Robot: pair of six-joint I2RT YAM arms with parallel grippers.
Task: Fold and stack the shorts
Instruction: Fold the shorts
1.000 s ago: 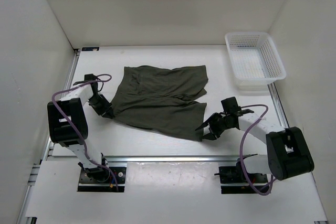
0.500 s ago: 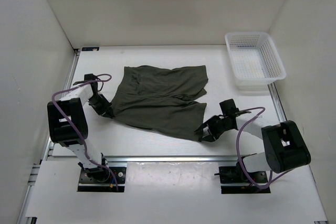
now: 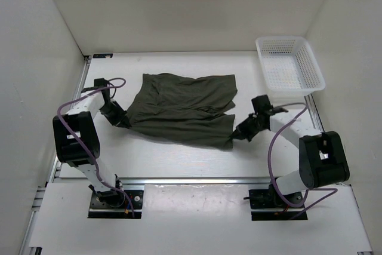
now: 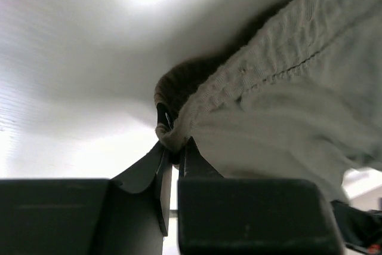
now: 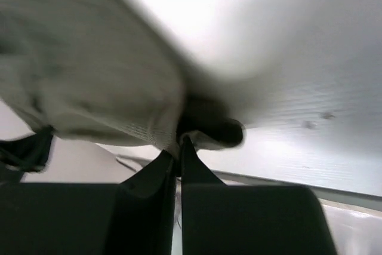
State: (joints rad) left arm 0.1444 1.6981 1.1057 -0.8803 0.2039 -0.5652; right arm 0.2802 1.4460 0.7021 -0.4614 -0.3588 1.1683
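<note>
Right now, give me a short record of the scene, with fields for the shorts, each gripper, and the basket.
shorts: dark olive, spread open on the table, not yet folded
left gripper: shut on the ribbed band at the shorts' left edge
right gripper: shut on the shorts' near right corner
basket: white mesh, far right corner of the table, apart from the shorts, no clothing in it

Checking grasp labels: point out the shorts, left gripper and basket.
shorts (image 3: 182,108), top view, middle of fabric.
left gripper (image 4: 175,150), left wrist view, between fingertips pinching cloth edge.
basket (image 3: 316,63), top view, right rim.
</note>
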